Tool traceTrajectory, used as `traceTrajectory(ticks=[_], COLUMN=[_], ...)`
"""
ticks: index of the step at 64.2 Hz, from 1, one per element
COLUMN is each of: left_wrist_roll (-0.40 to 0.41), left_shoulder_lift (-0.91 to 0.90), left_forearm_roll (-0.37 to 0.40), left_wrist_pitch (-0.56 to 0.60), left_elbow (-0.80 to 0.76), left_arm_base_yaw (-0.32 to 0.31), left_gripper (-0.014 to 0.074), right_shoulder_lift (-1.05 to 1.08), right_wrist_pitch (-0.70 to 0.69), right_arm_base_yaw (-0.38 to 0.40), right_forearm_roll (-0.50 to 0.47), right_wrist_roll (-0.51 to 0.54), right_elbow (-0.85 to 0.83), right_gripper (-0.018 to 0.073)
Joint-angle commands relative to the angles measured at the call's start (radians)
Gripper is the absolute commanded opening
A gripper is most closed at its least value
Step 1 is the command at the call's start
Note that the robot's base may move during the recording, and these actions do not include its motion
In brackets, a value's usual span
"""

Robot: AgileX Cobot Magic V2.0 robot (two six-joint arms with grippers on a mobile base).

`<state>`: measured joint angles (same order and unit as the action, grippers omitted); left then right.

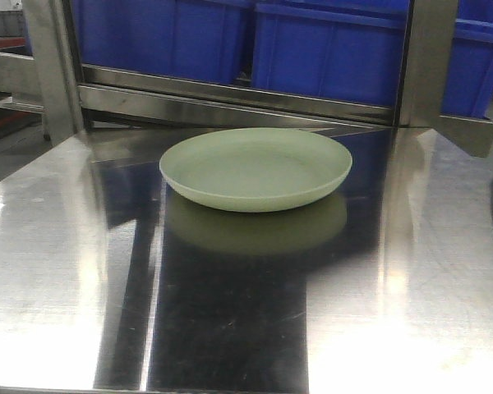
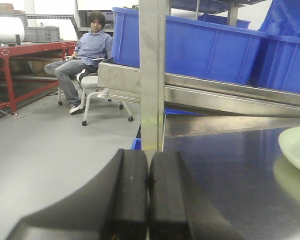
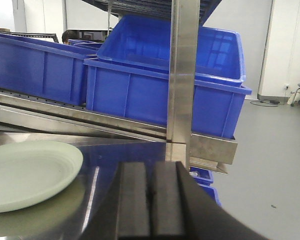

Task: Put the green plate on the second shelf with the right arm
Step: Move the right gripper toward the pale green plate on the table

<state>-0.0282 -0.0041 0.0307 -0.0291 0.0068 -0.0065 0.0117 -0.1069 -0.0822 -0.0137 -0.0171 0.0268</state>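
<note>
Right pincer (image 3: 151, 200) of mine is clenched on nothing, its two black fingers pressed flat together, well above the steel tabletop (image 3: 100, 160). My left pincer (image 2: 149, 200) is clenched and empty likewise. From the right pincer the green plate (image 3: 30, 175) lies ahead and to the left, flat on the tabletop and right way up, well apart from my fingertips; nothing touches it. From the left pincer it sits ahead and off to the right. Straight ahead of the right pincer stands a steel post (image 3: 182, 75), and behind it, higher than the plate, blue crates (image 3: 140, 90) fill a shelf.

I judge the plate light and stiff, plastic by its matte look, so unlikely to break or bend. It is smooth, though, and the polished steel under it is slick: a sideways nudge would probably send it sliding. Its wall flares up and outward, so the lip stands clear of the tabletop. I would take hold of that lip on the side nearest my right pincer, fingers opened first, one under the rim and one inside it. I would squeeze firmly, since a hold on one edge may let the plate droop.
</note>
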Motion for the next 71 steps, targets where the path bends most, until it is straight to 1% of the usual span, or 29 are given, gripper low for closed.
traceTrajectory(ticks=[1,12,17,23,25,27,31,41,48,53,62,71], left_wrist_roll=[0.002,0.002,0.002,0.002,0.002,0.002,0.002,0.002,0.002,0.002,0.002,0.002], left_shoulder_lift=[-0.017,-0.017,-0.017,-0.017,-0.017,-0.017,-0.017,-0.017,-0.017,-0.017,-0.017,-0.017], left_forearm_roll=[0.003,0.003,0.003,0.003,0.003,0.003,0.003,0.003,0.003,0.003,0.003,0.003], left_wrist_pitch=[0.088,0.088,0.088,0.088,0.088,0.088,0.088,0.088,0.088,0.088,0.088,0.088], left_elbow=[0.040,0.040,0.040,0.040,0.040,0.040,0.040,0.040,0.040,0.040,0.040,0.040], left_arm_base_yaw=[-0.003,-0.003,-0.003,-0.003,-0.003,-0.003,-0.003,-0.003,-0.003,-0.003,-0.003,-0.003], left_gripper=[0.0130,0.0130,0.0130,0.0130,0.0130,0.0130,0.0130,0.0130,0.0130,0.0130,0.0130,0.0130], right_shoulder_lift=[0.017,0.017,0.017,0.017,0.017,0.015,0.000,-0.145,-0.348,-0.505,-0.780,-1.055], right_wrist_pitch=[-0.087,-0.099,-0.160,-0.250,-0.264,-0.249,-0.163,0.171,0.339,0.432,0.609,0.783], right_arm_base_yaw=[0.002,0.002,0.002,-0.001,-0.001,-0.001,-0.002,-0.002,-0.004,-0.012,-0.071,-0.170], right_forearm_roll=[0.003,0.003,0.002,-0.015,-0.014,-0.014,-0.013,-0.014,-0.015,-0.015,-0.015,-0.019], right_wrist_roll=[0.003,0.003,0.000,-0.104,-0.124,-0.143,-0.169,-0.183,-0.182,-0.181,-0.173,-0.170], right_elbow=[-0.018,-0.018,-0.018,-0.036,-0.052,-0.074,-0.128,-0.325,-0.496,-0.605,-0.816,-1.046], right_gripper=[0.0048,0.0048,0.0048,0.0048,0.0048,0.0048,0.0048,0.0048,0.0048,0.0048,0.0048,0.0048])
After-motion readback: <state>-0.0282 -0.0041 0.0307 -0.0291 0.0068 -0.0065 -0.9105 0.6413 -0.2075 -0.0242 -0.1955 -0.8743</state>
